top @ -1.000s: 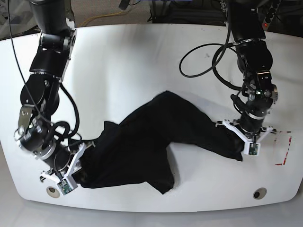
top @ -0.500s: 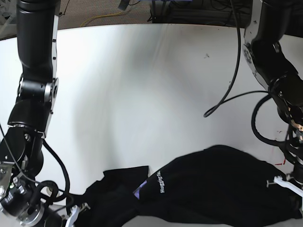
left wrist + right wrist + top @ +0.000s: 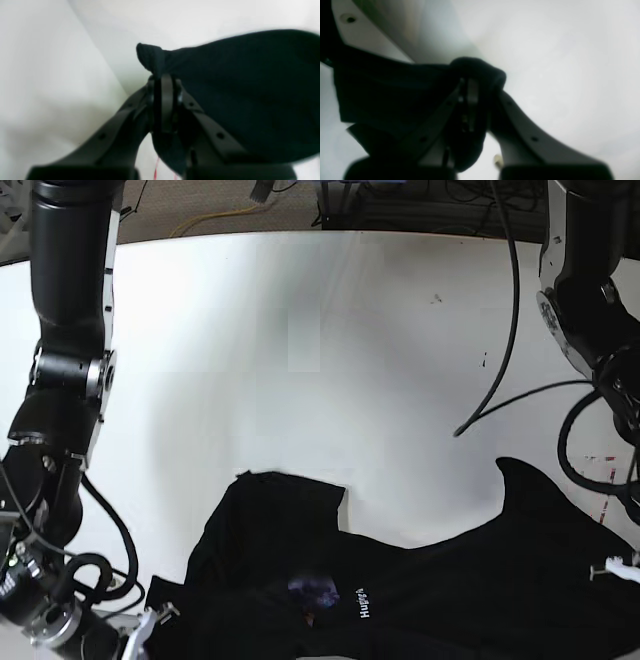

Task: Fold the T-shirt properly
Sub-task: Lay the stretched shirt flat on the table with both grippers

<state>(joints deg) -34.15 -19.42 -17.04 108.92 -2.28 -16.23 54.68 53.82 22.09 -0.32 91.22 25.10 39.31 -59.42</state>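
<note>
The black T-shirt [image 3: 430, 590] is stretched across the bottom of the base view, with its purplish collar patch [image 3: 312, 588] and a small white label facing up. My left gripper [image 3: 163, 78] is shut on a bunched edge of the shirt [image 3: 237, 87]. In the base view only a white part of it shows at the right edge [image 3: 622, 565]. My right gripper [image 3: 470, 83] is shut on another bunched edge of the shirt [image 3: 382, 95]. It sits at the bottom left of the base view [image 3: 140, 635], mostly cut off.
The white table [image 3: 300, 360] fills the view behind the shirt. A black cable [image 3: 510, 395] loops down from the left arm at the right. Red tape marks [image 3: 600, 460] lie near the right edge. A screw hole [image 3: 350, 18] marks the table's corner.
The shirt has moved toward the bottom of the base view and opened wider between the grippers. The collar patch now faces up. Both grippers have slid toward the frame's lower corners.
</note>
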